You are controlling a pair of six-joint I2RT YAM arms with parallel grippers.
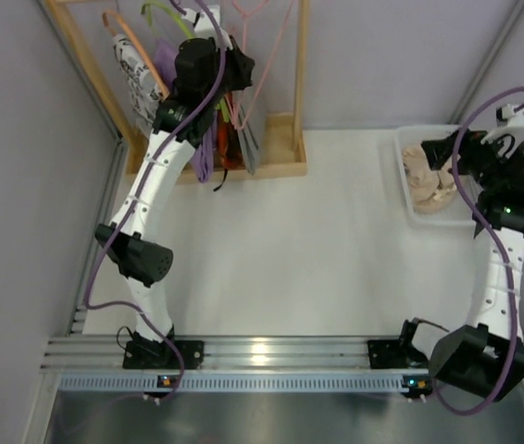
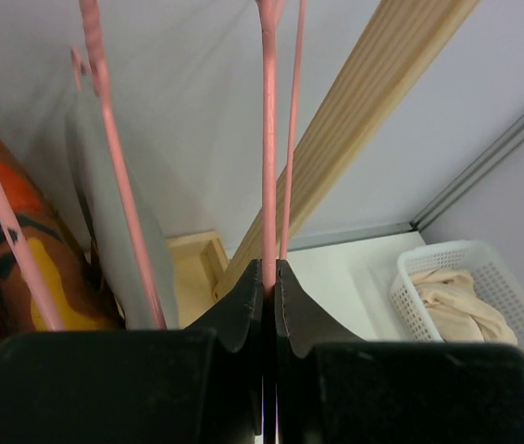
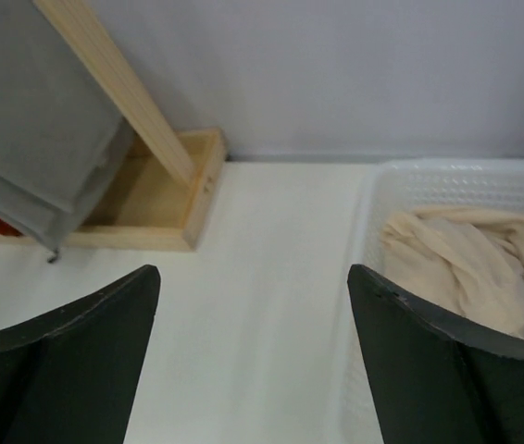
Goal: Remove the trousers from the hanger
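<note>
Trousers lie bunched in the white basket on your bench, off the pink hanger. Your left tool pinches the hanger's bare wire. Your right tool gapes wide and empty near the basket. Removal looks finished.

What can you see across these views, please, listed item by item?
trousers: one, beige, bunched in the basket
basket: one, white, table's right side
hanger: one, pale pink, at the rack
rack: one, light wood, far left
purple garment: one, purple, hanging on rack
patterned garment: one, black-and-white, rack's left
grey garment: one, grey, hanging on rack
table: one, white, under everything
left arm, right arm: two, white and black, bases at near edge
left fingers: two, black, shut on hanger
right fingers: two, black, open, near basket
</note>
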